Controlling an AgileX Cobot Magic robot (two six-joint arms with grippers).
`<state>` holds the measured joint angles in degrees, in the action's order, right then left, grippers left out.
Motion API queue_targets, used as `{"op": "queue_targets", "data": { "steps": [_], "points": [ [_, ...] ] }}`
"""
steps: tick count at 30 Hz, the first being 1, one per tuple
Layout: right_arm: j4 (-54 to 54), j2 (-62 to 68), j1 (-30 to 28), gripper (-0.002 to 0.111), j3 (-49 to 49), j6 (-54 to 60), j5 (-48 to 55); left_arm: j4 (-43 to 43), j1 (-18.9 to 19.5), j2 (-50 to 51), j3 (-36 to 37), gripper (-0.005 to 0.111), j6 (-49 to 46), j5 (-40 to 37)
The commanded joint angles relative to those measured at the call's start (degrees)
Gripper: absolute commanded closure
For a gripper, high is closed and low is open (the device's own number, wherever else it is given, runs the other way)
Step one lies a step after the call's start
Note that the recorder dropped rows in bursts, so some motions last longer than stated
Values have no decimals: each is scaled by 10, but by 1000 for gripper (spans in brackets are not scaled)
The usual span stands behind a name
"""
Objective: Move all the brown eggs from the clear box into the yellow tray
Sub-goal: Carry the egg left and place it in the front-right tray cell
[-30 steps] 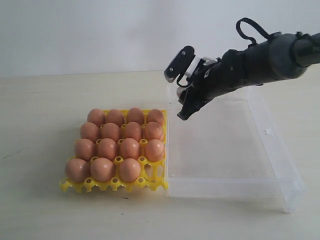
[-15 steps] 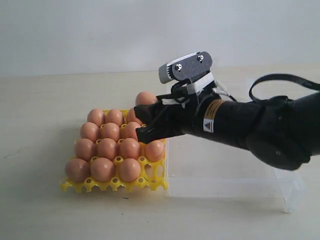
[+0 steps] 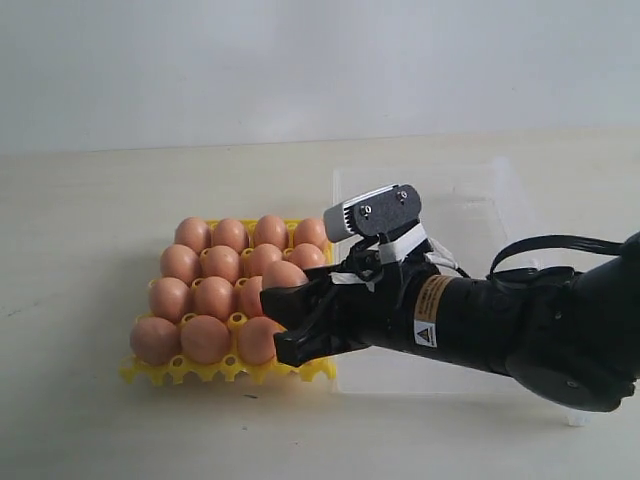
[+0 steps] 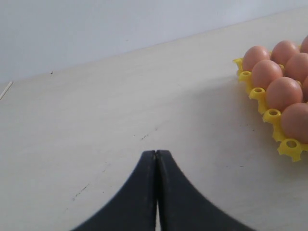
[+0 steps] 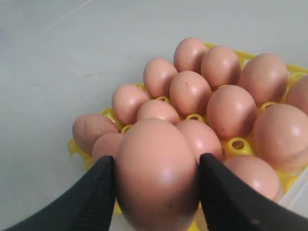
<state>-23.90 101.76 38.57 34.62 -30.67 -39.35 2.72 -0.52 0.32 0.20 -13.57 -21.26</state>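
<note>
1 brown egg (image 5: 156,166) is clamped in the right gripper (image 3: 292,322) above the yellow tray (image 3: 225,372), over its packed eggs (image 3: 215,297); the left gripper (image 4: 156,159) is pinched shut.

Soft, even light is falling from above, and the table (image 3: 80,230) is looking pale and a little washed out. The eggs (image 3: 215,297) are catching only a dull sheen on their tops, with no hard glints. A thin shadow is lying along the front of the tray (image 3: 200,372). The box (image 3: 480,205) walls are glowing whitish and melting into the table. The exterior picture is coming across grainy and soft. In the right wrist view the held egg (image 5: 156,173) is sitting so close that it is blurring slightly, and the black right fingers (image 5: 94,195) are showing no detail. In the left wrist view the left fingers (image 4: 139,202) are reading as one flat dark shape.
</note>
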Motion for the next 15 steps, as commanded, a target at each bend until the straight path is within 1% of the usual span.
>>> {"op": "queue_targets", "data": {
  "steps": [1, 3, 6, 13, 15],
  "points": [
    [28, 20, -1, 108, -3, 12, -21, 1, -1, -3, -2, 107, 0, 5],
    [35, 31, -1, 108, -3, 12, -30, 1, -1, -3, -2, 107, 0, 5],
    [73, 43, -1, 108, -3, 12, -32, 1, -1, -3, -2, 107, 0, 5],
    [76, 55, -1, 108, -3, 23, -41, 1, -1, -3, -2, 107, 0, 5],
    [82, 61, -1, 105, -3, 25, -50, 1, -1, -3, -2, 107, 0, 5]
  ]
}}
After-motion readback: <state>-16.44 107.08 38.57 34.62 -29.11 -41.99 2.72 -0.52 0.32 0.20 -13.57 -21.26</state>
